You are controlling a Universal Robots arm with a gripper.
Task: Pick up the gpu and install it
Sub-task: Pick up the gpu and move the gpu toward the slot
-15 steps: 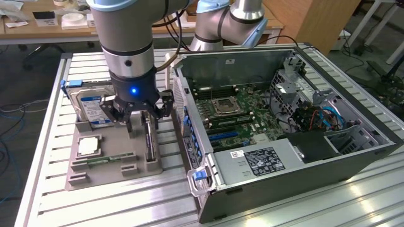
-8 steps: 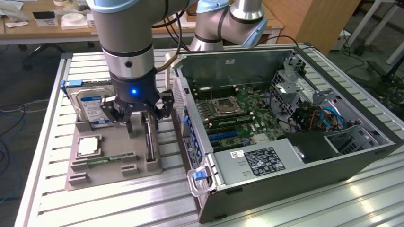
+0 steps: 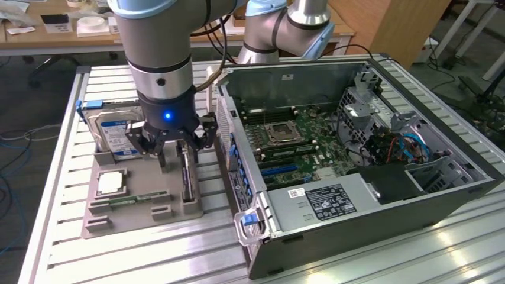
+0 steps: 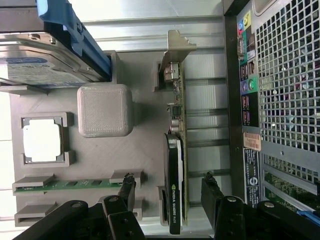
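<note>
The gpu (image 4: 175, 165) is a thin black-faced card with a silvery end bracket (image 4: 176, 47). It stands edge-on in a slot of the grey holder tray (image 3: 118, 222), and I see its slim edge (image 3: 187, 177) in the exterior view too. My gripper (image 4: 169, 187) is open and sits directly over the card, one dark finger (image 4: 127, 187) on each side with a gap to the card on both sides. In the exterior view my gripper (image 3: 177, 148) hangs low over the tray with nothing held.
The tray also holds a blue-labelled hard drive (image 3: 115, 133), a square processor (image 3: 110, 182) and a green memory stick (image 3: 130, 201). The open computer case (image 3: 355, 148) lies close at the exterior view's right, its rear panel (image 4: 280, 100) next to the card.
</note>
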